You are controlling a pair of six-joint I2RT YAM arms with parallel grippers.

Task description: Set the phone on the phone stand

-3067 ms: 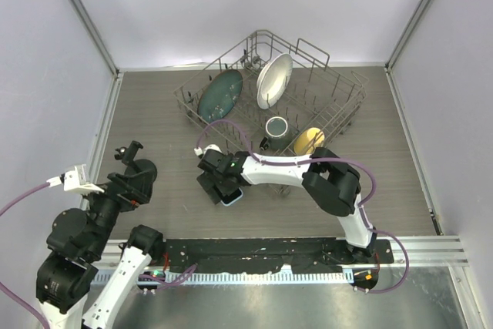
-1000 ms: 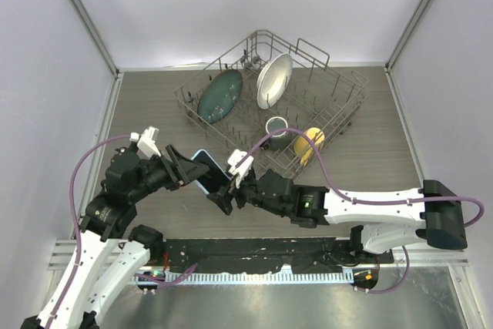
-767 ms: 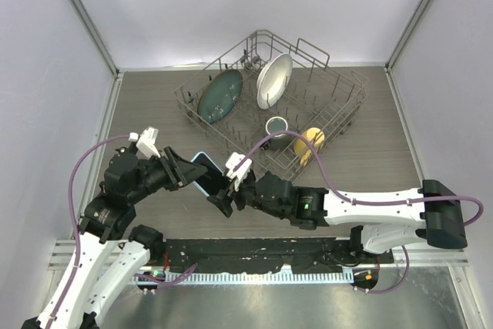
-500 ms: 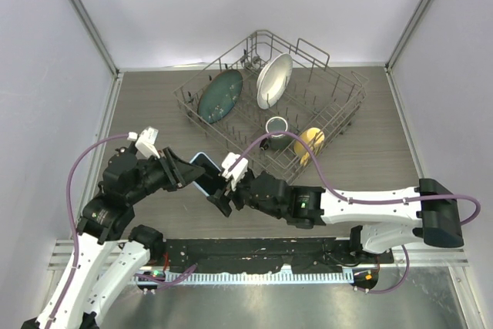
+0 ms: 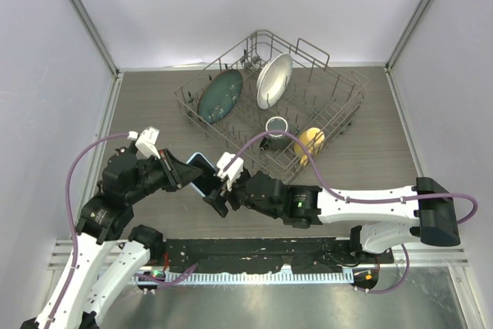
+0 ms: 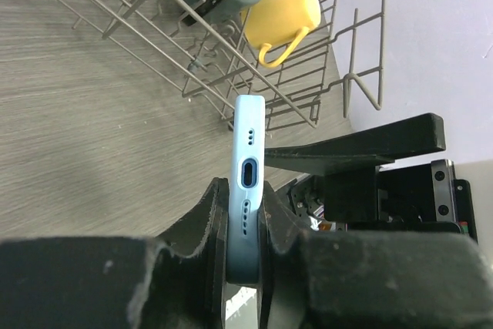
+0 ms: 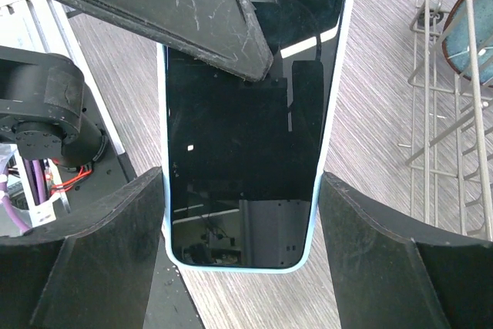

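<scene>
Beside grey wire dish rack (image 5: pixel 339 105): blue-cased black-glass phone (image 7: pixel 254 136), aloft
Left gripper (image 6: pixel 245 213): pinching it
Right gripper (image 7: pixel 240 182): clamping it
Undone: placing on stand

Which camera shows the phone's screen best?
The right wrist camera: the phone fills it, black screen facing us. The left wrist camera shows only its blue bottom edge. The top camera shows just part of the black glass and blue rim between the grippers.

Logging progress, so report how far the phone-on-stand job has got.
Done: the light blue-cased smartphone with glossy black screen is off the table. In hand: left gripper clamped on its faces, right gripper against its long edges, a handover midway. Left: likely release by the right, then setting it on the small black phone stand, which no view shows.
</scene>
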